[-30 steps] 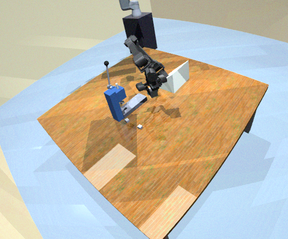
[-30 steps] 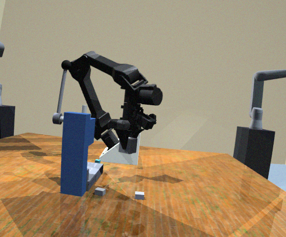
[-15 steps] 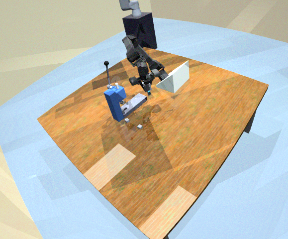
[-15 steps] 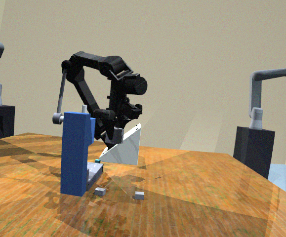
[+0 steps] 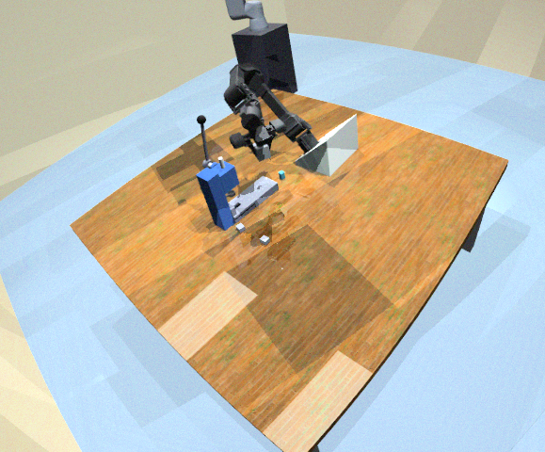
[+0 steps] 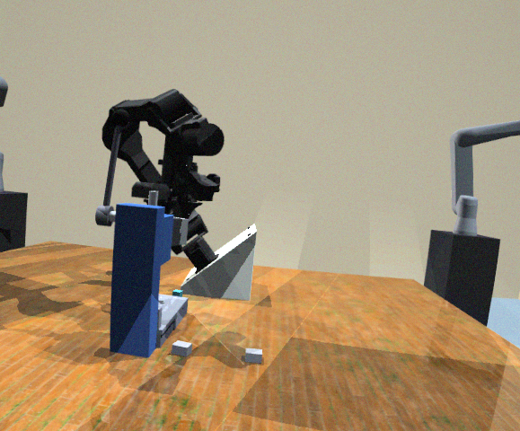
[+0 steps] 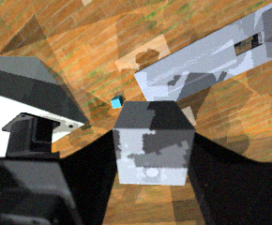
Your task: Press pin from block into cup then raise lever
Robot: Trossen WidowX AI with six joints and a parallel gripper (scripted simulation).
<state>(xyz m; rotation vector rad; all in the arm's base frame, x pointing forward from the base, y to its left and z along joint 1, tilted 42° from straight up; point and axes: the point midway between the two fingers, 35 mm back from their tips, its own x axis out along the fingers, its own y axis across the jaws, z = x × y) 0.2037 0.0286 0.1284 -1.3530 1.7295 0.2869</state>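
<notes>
Fingers of the black parallel-jaw gripper (image 5: 263, 144) (image 6: 180, 227) (image 7: 153, 145) part-way open, pressed on opposite sides of the grey block (image 5: 263, 152) (image 6: 180, 233) (image 7: 153, 157). Block held up clear of the wooden table (image 5: 433, 194) (image 6: 296, 311) (image 7: 98, 28); small round pale spot, probably the pin, on the face toward the wrist view.

Blue upright press frame (image 5: 216, 201) (image 6: 134, 278) stands on the table. Long grey press bed (image 5: 258, 191) (image 6: 174, 311) (image 7: 192, 70) reaches out from its foot, dark rectangular slot near the frame end. Block is off the bed, beyond its outer end in the top view. Dark lever with black ball knob (image 5: 204, 138) (image 6: 112, 162) stands raised at the frame's side. Short pale rod (image 5: 221, 162) (image 6: 154, 197) pokes up from the frame top.

Small cyan piece (image 5: 281, 174) (image 6: 177, 293) (image 7: 116, 102) on the table near the bed's outer end. Two small pale-grey blocks (image 5: 264, 239) (image 6: 253, 356) lie apart near the frame's foot. White slanted panel (image 5: 343, 146) (image 6: 236, 273) (image 7: 33, 80) by the arm's base.
</notes>
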